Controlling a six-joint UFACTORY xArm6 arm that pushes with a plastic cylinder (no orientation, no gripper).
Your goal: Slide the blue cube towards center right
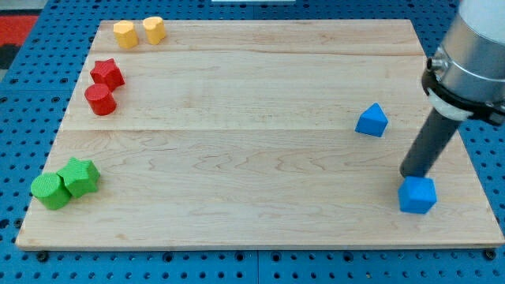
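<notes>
The blue cube (417,195) sits near the view's bottom right corner of the wooden board (252,158). My tip (410,175) is right at the cube's upper left edge, touching or almost touching it. The dark rod rises from there up to the right into the grey arm body (473,51). A second blue block, a triangular one (372,121), lies above and to the left of the cube, apart from my tip.
Two yellow blocks (139,32) sit at the top left. A red star-like block (106,74) and a red cylinder (100,100) lie below them. Two green blocks (65,184) touch each other at the bottom left.
</notes>
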